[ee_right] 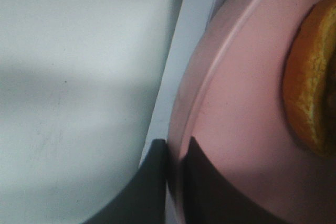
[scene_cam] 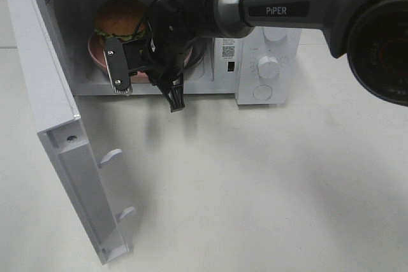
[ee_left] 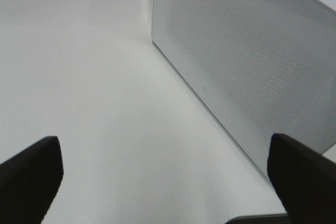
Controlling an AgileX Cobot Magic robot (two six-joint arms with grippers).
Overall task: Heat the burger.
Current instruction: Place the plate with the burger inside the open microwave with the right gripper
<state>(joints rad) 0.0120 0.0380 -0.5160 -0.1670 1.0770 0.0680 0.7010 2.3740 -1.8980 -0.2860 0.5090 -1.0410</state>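
left gripper [ee_left: 168, 182]: jaws wide apart | right arm [scene_cam: 287, 11]: extended | right gripper [ee_right: 174, 145]: pinched on plate [ee_right: 236, 103] rim

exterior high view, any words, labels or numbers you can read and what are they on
"PiPER": on the dark grey forearm of the right arm.
Small sticker with a code and tiny print, on the white microwave control panel: too small to read.
Marks around the white round knob: too small to read.
Wrist views: no text.

The plate [ee_right: 241, 103] is smooth pink with a soft sheen; the burger [ee_right: 310, 77] looks finely grainy along its bun. The microwave [scene_cam: 268, 42] casing is smooth white, its door [ee_left: 252, 51] panel finely perforated, and the tabletop [scene_cam: 255, 189] is matt white.
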